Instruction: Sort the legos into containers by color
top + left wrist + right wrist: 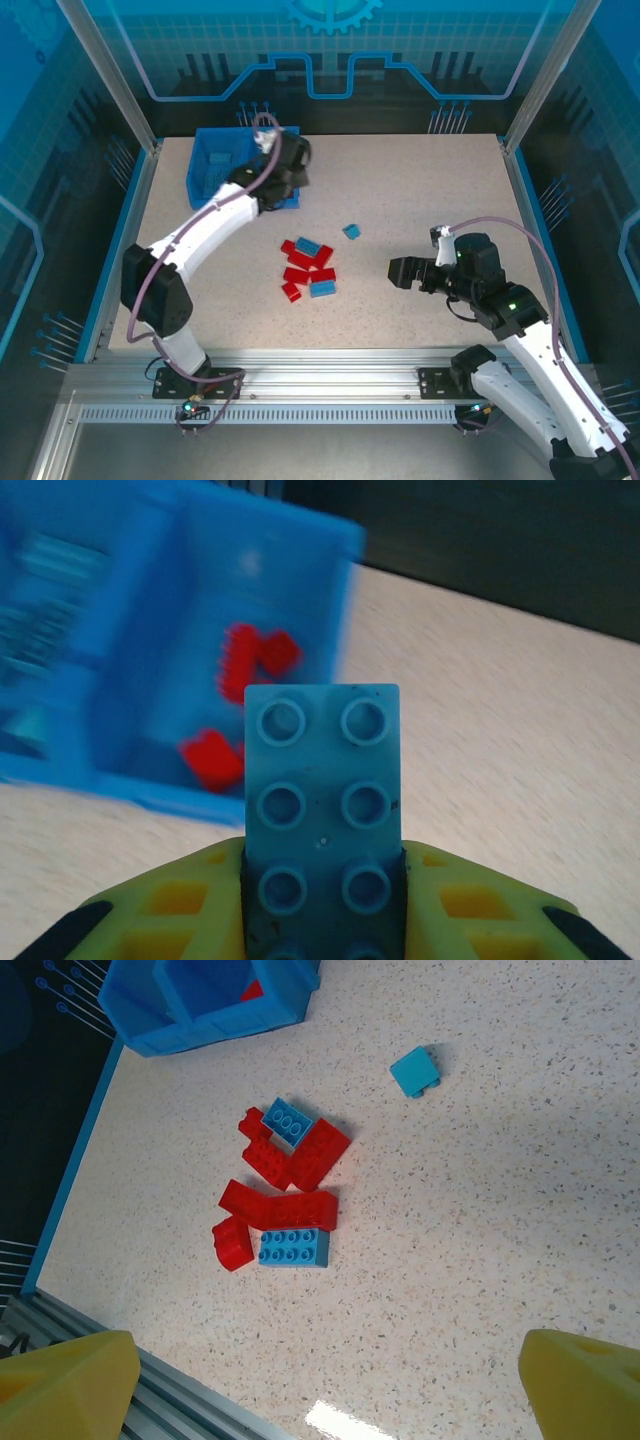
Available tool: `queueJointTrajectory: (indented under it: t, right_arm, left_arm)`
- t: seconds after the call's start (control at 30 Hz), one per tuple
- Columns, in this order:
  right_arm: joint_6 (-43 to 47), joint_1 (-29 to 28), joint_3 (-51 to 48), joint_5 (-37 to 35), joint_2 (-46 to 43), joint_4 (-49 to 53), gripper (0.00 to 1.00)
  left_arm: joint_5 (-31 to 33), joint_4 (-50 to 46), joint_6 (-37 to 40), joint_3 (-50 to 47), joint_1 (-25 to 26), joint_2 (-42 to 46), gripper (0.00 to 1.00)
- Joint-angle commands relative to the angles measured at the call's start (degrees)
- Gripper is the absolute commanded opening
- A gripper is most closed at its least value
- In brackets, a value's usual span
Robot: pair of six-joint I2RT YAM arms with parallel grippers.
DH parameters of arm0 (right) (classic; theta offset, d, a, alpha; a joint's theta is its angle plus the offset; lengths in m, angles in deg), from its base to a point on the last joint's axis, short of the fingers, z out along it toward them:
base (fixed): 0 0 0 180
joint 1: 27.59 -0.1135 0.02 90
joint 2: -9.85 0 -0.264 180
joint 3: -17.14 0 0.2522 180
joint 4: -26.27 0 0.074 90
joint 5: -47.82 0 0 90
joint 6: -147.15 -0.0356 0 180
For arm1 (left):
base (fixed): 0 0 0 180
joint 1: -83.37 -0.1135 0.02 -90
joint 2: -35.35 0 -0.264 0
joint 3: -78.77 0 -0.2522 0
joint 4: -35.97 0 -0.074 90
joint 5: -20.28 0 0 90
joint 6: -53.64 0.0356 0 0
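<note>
My left gripper hovers at the right end of the blue bin, shut on a light blue lego that sticks out between its yellow fingers. Ahead of it the bin is blurred, and at least three red legos lie in its right compartment. A cluster of red legos with two light blue ones sits mid-table. In the right wrist view I see those red bricks, a blue eight-stud brick, and another blue one. My right gripper stands open, right of the cluster.
A small light blue brick lies alone, up and right of the cluster; the same small brick appears from the right wrist. The table's metal front rail is close below the right gripper.
</note>
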Motion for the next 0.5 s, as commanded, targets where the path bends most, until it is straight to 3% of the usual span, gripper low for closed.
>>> queueJointTrajectory:
  t: [0.0, 0.17, 0.27, 0.47]
  right_arm:
    - [-1.1, -0.7, 0.4, 0.2, -0.6, -1.2, 0.98]
    - [-1.4, -1.0, 0.4, -0.3, -0.4, -1.1, 0.98]
    - [-1.4, -1.2, 0.6, -0.2, -0.3, -0.8, 0.98]
    - [-1.4, -1.8, 1.8, -1.5, -1.1, 1.4, 0.98]
  left_arm:
    - [-1.7, -1.3, 5.3, -0.8, -7.0, -1.0, 0.22]
    - [-8.1, -2.1, 4.4, 3.7, -18.8, -7.2, 0.23]
    - [-15.3, -4.1, 4.3, 10.7, -24.0, -14.7, 0.24]
    - [-25.7, -9.1, 5.5, 26.3, -29.2, -28.2, 0.33]
